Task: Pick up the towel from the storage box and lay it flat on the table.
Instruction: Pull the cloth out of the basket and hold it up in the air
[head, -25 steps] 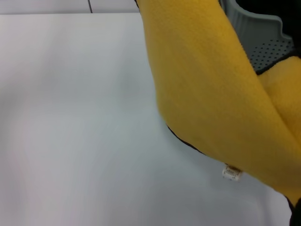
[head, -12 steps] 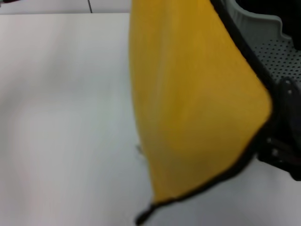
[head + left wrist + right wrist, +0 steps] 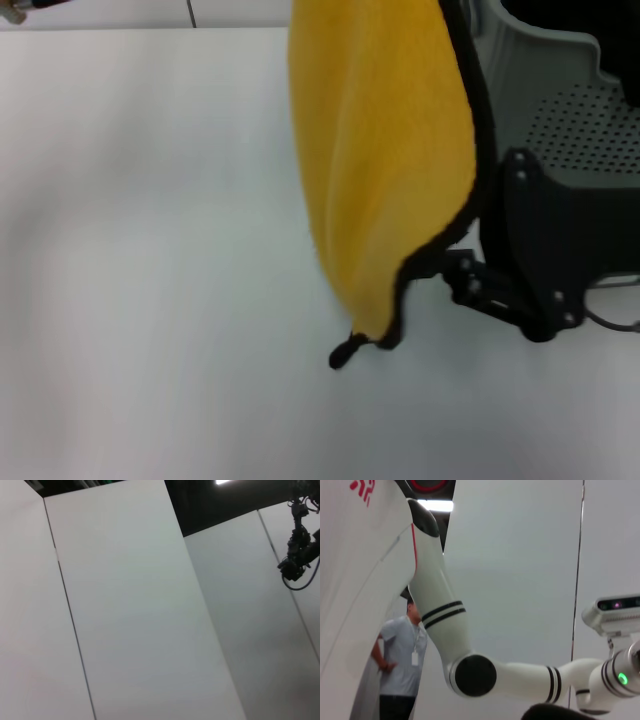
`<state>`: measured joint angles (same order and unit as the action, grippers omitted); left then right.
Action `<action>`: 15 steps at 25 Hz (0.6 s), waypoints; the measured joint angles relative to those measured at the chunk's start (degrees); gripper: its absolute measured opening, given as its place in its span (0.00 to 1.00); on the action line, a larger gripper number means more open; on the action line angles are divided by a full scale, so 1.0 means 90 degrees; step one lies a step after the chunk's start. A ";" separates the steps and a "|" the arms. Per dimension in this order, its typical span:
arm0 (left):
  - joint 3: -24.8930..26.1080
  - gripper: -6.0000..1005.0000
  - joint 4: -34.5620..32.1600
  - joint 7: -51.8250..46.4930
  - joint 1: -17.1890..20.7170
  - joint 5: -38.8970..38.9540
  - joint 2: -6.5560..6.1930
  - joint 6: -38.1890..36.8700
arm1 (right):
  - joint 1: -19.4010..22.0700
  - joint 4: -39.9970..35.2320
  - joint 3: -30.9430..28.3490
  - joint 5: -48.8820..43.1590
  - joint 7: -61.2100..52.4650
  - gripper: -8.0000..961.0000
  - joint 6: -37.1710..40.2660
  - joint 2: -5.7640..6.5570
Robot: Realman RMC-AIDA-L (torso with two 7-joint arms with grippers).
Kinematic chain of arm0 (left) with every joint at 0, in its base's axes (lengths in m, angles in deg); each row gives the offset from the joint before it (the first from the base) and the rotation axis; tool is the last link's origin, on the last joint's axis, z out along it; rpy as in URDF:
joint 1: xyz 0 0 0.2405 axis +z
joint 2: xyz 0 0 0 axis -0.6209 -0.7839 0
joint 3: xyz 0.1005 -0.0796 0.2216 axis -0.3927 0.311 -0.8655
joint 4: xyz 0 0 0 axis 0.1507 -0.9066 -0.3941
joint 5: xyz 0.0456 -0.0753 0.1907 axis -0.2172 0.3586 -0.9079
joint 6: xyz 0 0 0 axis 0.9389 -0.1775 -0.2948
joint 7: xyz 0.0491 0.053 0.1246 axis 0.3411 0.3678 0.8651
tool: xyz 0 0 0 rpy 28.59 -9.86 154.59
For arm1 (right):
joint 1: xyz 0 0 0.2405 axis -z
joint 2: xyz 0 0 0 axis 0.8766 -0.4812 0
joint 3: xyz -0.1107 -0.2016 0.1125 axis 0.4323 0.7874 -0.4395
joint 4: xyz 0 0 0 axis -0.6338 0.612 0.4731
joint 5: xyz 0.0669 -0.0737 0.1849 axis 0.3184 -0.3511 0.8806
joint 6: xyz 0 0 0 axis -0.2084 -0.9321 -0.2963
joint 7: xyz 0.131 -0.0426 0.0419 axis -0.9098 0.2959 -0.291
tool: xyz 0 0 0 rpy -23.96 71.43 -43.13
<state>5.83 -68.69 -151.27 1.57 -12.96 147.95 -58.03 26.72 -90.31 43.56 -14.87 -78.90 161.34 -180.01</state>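
Hanging over the white table (image 3: 150, 250), the towel (image 3: 385, 170) beside the storage box (image 3: 560, 110); grip unclear.

Only partial red lettering, unreadable, shows on the robot body (image 3: 360, 555).

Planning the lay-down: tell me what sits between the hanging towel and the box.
Head view: a black gripper lies between the towel and the box.
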 joint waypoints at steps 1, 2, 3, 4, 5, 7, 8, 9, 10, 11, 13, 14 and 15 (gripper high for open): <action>0.0007 0.03 0.0001 0.0046 0.0020 0.0056 0.0026 0.0057 | -0.0026 -0.0005 0.0059 -0.0007 -0.0047 0.11 -0.0117 0.0006; 0.0010 0.03 0.0000 0.0097 0.0048 0.0126 0.0055 0.0098 | -0.0060 -0.0010 0.0136 -0.0016 -0.0118 0.11 -0.0265 0.0014; 0.0008 0.03 -0.0004 0.0160 0.0085 0.0225 0.0078 0.0127 | -0.0082 -0.0011 0.0185 -0.0021 -0.0226 0.11 -0.0464 0.0018; 0.0000 0.03 -0.0006 0.0215 0.0113 0.0307 0.0096 0.0141 | -0.0096 -0.0013 0.0210 -0.0024 -0.0321 0.11 -0.0636 0.0020; -0.0012 0.03 -0.0004 0.0257 0.0128 0.0359 0.0107 0.0137 | -0.0104 -0.0014 0.0216 -0.0022 -0.0468 0.11 -0.0922 0.0019; -0.0046 0.03 0.0018 0.0344 0.0152 0.0458 0.0128 0.0111 | -0.0090 -0.0012 0.0189 0.0015 -0.0570 0.12 -0.1222 0.0006; -0.0049 0.03 0.0022 0.0366 0.0160 0.0467 0.0140 0.0102 | -0.0074 -0.0001 0.0175 0.0040 -0.0581 0.12 -0.1330 0.0000; -0.0053 0.03 0.0021 0.0385 0.0166 0.0469 0.0151 0.0096 | -0.0068 0.0010 0.0168 0.0075 -0.0596 0.12 -0.1405 -0.0003; -0.0054 0.03 0.0015 0.0409 0.0184 0.0482 0.0165 0.0092 | -0.0061 0.0026 0.0166 0.0119 -0.0611 0.12 -0.1482 -0.0005; -0.0056 0.03 -0.0001 0.0432 0.0201 0.0520 0.0174 0.0088 | -0.0047 0.0055 0.0165 0.0193 -0.0625 0.12 -0.1523 -0.0006; -0.0056 0.03 -0.0013 0.0462 0.0229 0.0601 0.0180 0.0084 | 0.0021 0.0095 0.0164 0.0367 -0.0632 0.12 -0.1557 -0.0007; -0.0058 0.03 -0.0014 0.0476 0.0249 0.0667 0.0175 0.0082 | 0.0080 0.0101 0.0163 0.0474 -0.0636 0.12 -0.1559 -0.0008; -0.0058 0.03 -0.0015 0.0486 0.0266 0.0720 0.0165 0.0081 | 0.0135 0.0102 0.0162 0.0567 -0.0651 0.12 -0.1561 -0.0007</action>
<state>5.30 -68.83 -146.89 3.97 -6.48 149.44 -57.30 27.93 -89.39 45.02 -9.76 -84.76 147.30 -180.08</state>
